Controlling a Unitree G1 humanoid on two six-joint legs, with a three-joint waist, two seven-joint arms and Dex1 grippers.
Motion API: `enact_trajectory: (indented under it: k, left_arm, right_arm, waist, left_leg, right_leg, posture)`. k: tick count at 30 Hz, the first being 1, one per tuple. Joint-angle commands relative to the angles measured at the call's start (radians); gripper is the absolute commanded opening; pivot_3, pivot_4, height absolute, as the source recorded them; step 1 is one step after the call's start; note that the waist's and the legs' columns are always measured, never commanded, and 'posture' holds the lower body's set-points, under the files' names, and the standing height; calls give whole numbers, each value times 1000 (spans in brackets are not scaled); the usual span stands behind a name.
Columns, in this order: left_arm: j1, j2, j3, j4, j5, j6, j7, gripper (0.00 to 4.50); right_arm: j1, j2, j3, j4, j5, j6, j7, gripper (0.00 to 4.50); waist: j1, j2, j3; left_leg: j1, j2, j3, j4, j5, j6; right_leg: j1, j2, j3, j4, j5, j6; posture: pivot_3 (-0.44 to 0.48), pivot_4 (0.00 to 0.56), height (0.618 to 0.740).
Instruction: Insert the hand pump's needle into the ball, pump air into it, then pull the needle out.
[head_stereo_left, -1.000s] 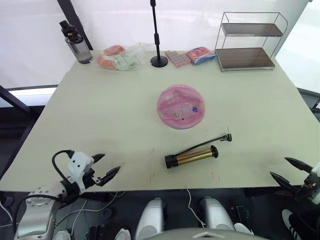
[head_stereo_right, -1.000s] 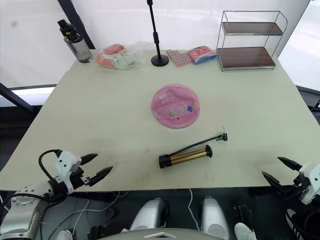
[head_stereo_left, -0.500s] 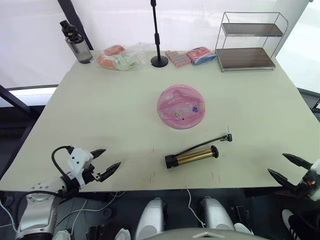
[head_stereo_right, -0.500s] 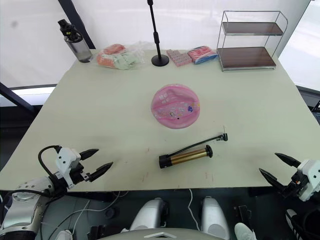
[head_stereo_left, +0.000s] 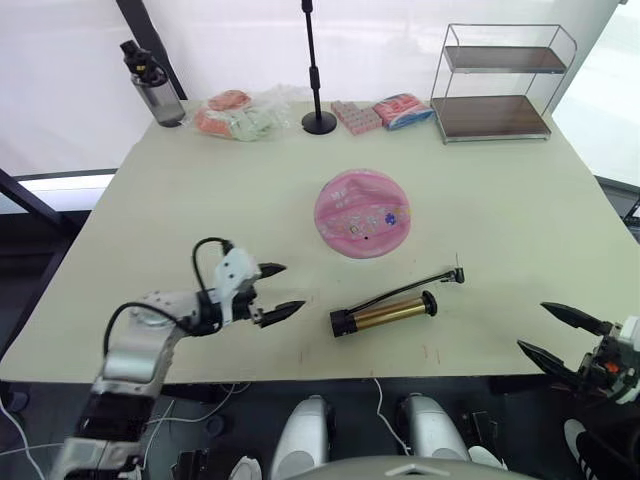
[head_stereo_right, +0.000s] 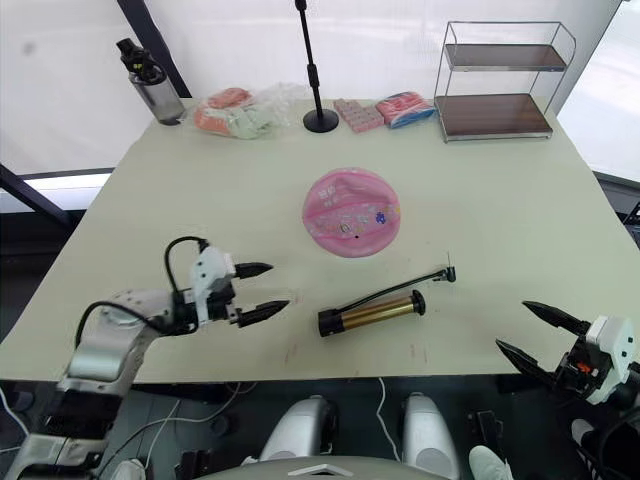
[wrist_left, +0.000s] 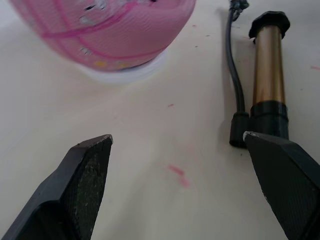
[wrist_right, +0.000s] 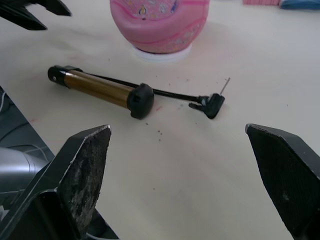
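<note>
At the near right edge of the table (head_stereo_left: 180, 200) the right gripper (head_stereo_left: 560, 334) hovers with its fingers spread and empty, while the left gripper (head_stereo_left: 276, 291), fingers also apart and holding nothing, sits over the tabletop just left of the hand pump (head_stereo_left: 384, 313). The pump lies flat near the front, its hose running right to the needle (wrist_right: 225, 85), which sticks up off the surface. Farther back, mid-table, the ball (head_stereo_left: 362, 213) rests on a white ring; a careless grab at the hose fitting could bend that thin needle, or a nudge could roll the ball off its ring.
</note>
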Motion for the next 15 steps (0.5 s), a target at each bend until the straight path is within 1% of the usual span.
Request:
enact_trajectory:
  k: [1, 4, 7, 11, 15]
  left_arm:
    - [-81, -29, -75, -18, 27, 40, -8, 4449]
    - [-135, -57, -129, 0, 53, 47, -13, 4449]
    - [-203, -116, -200, 32, 81, 70, -7, 4449]
    - [-259, -190, -273, 68, 129, 110, 22, 4449]
    - [-318, -272, -325, 111, 176, 167, 79, 4449]
  right_arm:
    - [21, 5, -22, -78, 36, 16, -6, 4500]
    - [31, 9, -32, -110, 46, 29, -14, 4500]
    - [45, 12, -35, -145, 55, 32, -16, 4500]
    - [55, 17, -36, -193, 70, 43, -26, 4500]
    - [62, 18, -36, -227, 80, 49, -30, 4500]
  waist:
    - [3, 0, 0]
    - [2, 0, 0]
    - [5, 0, 0]
    - [5, 0, 0]
    - [2, 0, 0]
  left_leg:
    - [0, 0, 0, 0, 0, 0]
    - [-1, -1, 0, 0, 0, 0]
    - [0, -1, -1, 0, 0, 0]
    - [-1, -1, -1, 1, 0, 0]
    - [-1, -1, -2, 1, 0, 0]
  right_leg:
    - [0, 0, 0, 0, 0, 0]
    - [0, 0, 0, 0, 0, 0]
    - [0, 0, 0, 0, 0, 0]
    - [0, 0, 0, 0, 0, 0]
    - [0, 0, 0, 0, 0, 0]
  posture:
    - [0, 150, 740]
    - [0, 150, 740]
    - [0, 150, 740]
    - [0, 150, 740]
    - [0, 150, 740]
